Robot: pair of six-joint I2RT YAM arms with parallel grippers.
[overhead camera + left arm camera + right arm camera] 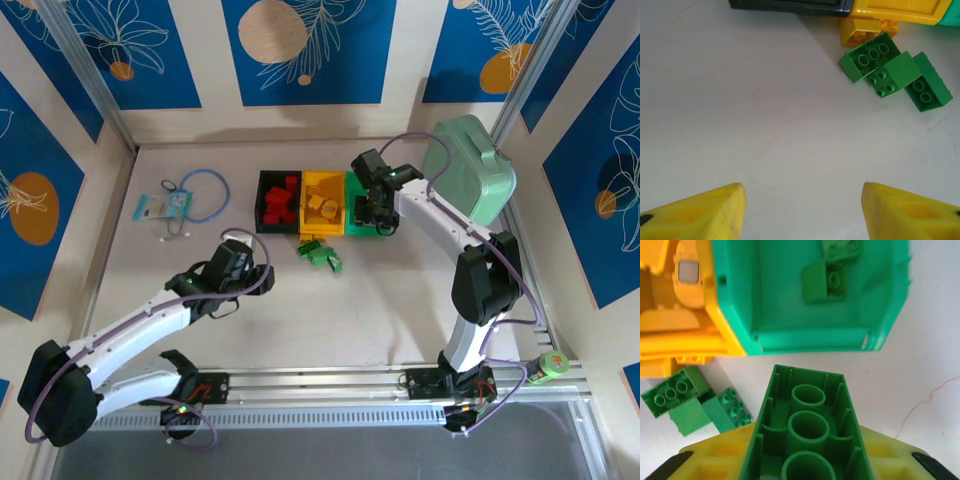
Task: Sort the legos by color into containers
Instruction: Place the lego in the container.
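The right claw (378, 208) (807, 460) is pinching a green brick (807, 430) between its yellow fingers, hollow underside toward the wrist camera with 3 round tubes showing. In the top view it hangs over the green bin (353, 200). In the right wrist view that green bin (810, 340) lies at 12 o'clock from the held brick, and 2 or so green pieces (827, 275) lie on its floor. The left claw (245, 268) (802, 210) is spread wide, holding nothing, with bare tabletop (765, 125) between its 2 yellow tips. The 3 bins stand joined in a row: the black bin (262, 200) at 9 o'clock, the yellow bin (303, 205) in the middle and the green one at 3 o'clock. Red legos (282, 200) fill the black bin and yellow legos (322, 205) lie in the yellow one. A small cluster of green legos (320, 252) (895, 75) (690, 407) sits on the tabletop at 6 o'clock from the yellow bin, close to its front wall. A yellow brick (867, 30) lies between the cluster and that wall, against the bin. The left claw is at 8 o'clock from the cluster, apart from it. A mint-green case (470, 165) leans at 2 o'clock from the bins. A blue cable (200, 195) loops beside a packet (160, 207) at 9 o'clock from the black bin.
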